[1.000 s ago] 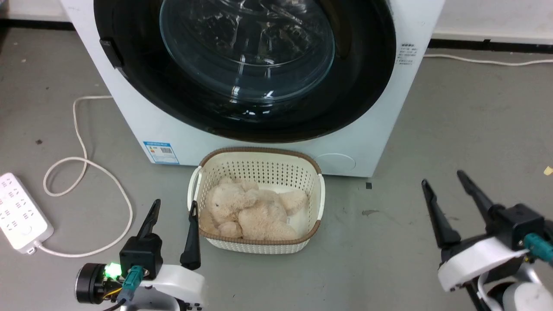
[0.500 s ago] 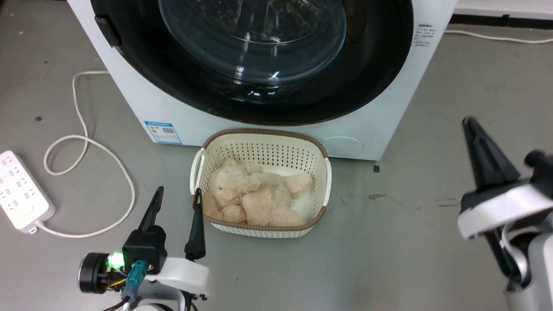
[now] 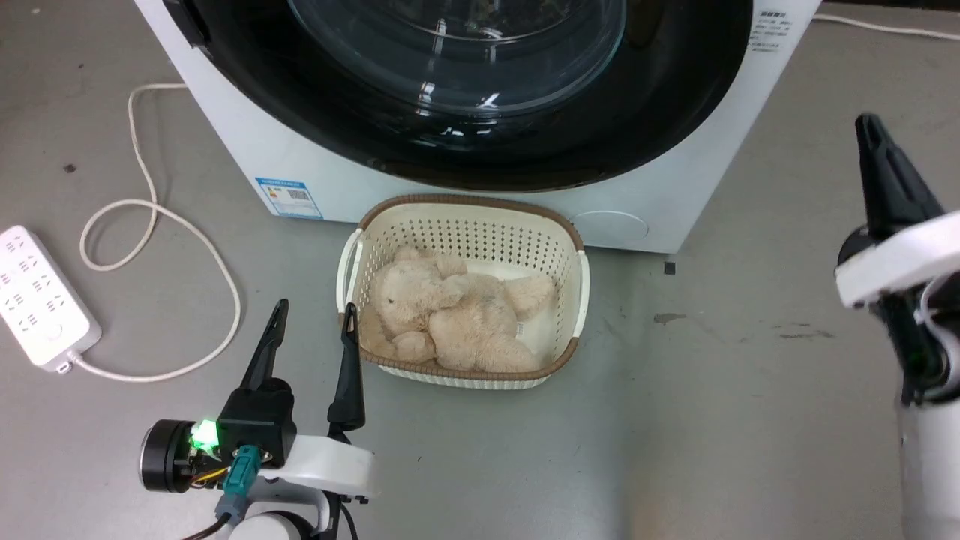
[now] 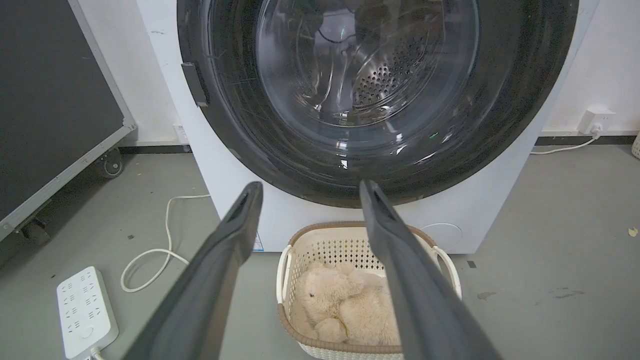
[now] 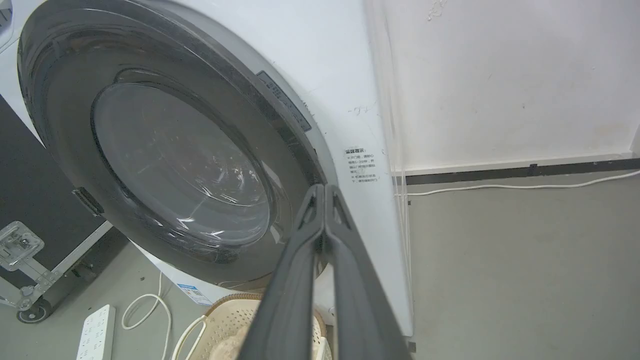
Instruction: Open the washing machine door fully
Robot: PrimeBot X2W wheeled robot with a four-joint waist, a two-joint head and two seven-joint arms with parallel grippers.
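While my left gripper gapes empty, my right gripper is closed on nothing. The round glossy black door faces me, flush on the white washer.

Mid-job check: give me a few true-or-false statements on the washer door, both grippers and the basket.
The glossy black round washing machine door sits shut on the white front-loading washing machine. True.
The right gripper has its fingers spread wide. False: they are pressed together, holding nothing.
The left gripper is open and empty. True.
The cream perforated basket is empty. False: a beige plush toy lies inside.
The white power strip lies on the grey floor at the robot's left. True.
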